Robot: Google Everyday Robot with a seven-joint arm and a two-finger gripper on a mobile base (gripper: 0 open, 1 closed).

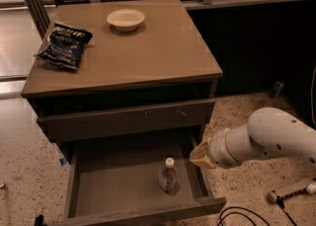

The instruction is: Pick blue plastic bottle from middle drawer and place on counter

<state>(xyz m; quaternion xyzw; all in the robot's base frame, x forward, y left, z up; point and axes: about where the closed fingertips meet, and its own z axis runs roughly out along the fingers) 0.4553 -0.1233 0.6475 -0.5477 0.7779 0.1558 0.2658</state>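
The blue plastic bottle stands upright in the open middle drawer, near its front right corner, white cap up. The counter is the tan top slab of the cabinet above. My gripper is at the end of the white arm coming in from the right. It hangs over the drawer's right side wall, just right of and slightly above the bottle, apart from it. Its white body and tan end show.
A dark blue snack bag lies on the counter's left side and a white bowl sits at its back. The upper drawer is slightly open. A tool and cables lie on the speckled floor at the right.
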